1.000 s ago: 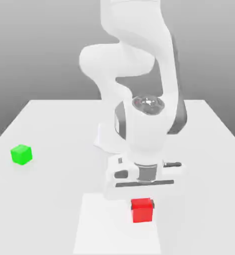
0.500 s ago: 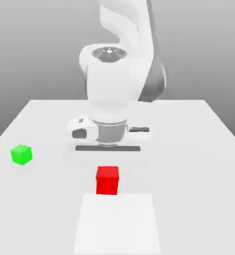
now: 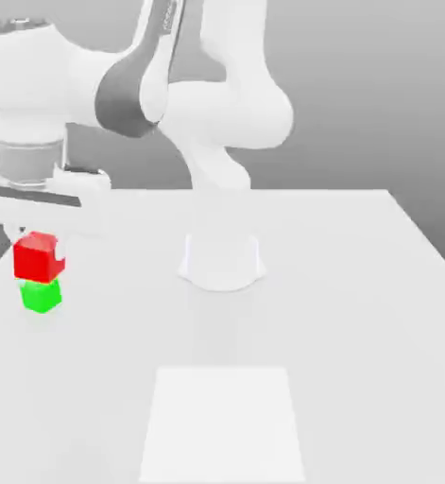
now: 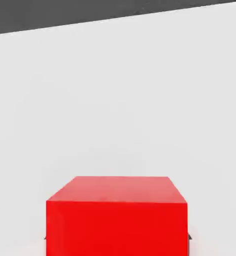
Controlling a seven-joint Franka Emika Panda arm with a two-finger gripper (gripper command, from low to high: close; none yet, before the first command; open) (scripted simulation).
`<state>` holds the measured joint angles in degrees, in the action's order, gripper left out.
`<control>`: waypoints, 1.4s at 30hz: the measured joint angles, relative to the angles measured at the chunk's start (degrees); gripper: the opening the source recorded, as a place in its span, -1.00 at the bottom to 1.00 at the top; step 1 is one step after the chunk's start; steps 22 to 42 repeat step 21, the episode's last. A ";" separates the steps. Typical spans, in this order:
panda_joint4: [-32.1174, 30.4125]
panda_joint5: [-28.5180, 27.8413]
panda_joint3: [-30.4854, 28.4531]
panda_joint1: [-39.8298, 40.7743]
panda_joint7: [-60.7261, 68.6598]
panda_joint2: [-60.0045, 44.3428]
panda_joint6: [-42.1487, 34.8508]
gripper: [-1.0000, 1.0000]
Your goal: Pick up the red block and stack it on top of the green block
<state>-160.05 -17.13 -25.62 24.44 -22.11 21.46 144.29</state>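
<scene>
Exterior view: the white arm's two-finger gripper (image 3: 35, 248), at the exterior view's left, is clamped on the small matte red cube (image 3: 35, 257), held directly above the small matte green cube (image 3: 41, 296) on the white tabletop (image 3: 339, 312). Hand view: the red cube (image 4: 115, 216) sits close before the camera, pale tabletop (image 4: 120, 95) beyond.

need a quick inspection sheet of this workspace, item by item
surface: white table with a paler square patch near the front edge
job's things: red block held just above the green block, at the exterior view's left; whether they touch cannot be told
clutter: nothing seen
grippers: hand shut on the red block, pointing down
cables: nothing seen
surroundings: plain grey backdrop; white arm base at mid table
</scene>
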 joint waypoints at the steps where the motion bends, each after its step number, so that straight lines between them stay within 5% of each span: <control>1: -0.20 -0.54 -1.36 1.29 1.28 -0.04 0.13 -1.00; 11: -2.41 -1.30 -15.95 9.47 15.33 -8.09 7.13 -1.00; 16: -2.68 13.78 -17.96 4.71 26.73 -19.40 16.86 -1.00; 18: -2.44 23.73 -9.79 10.77 33.79 -24.24 20.39 -1.00; 19: -2.30 27.41 -7.92 11.85 36.41 -25.83 21.46 1.00; 42: -2.30 27.41 -7.92 11.84 36.41 -25.83 21.46 1.00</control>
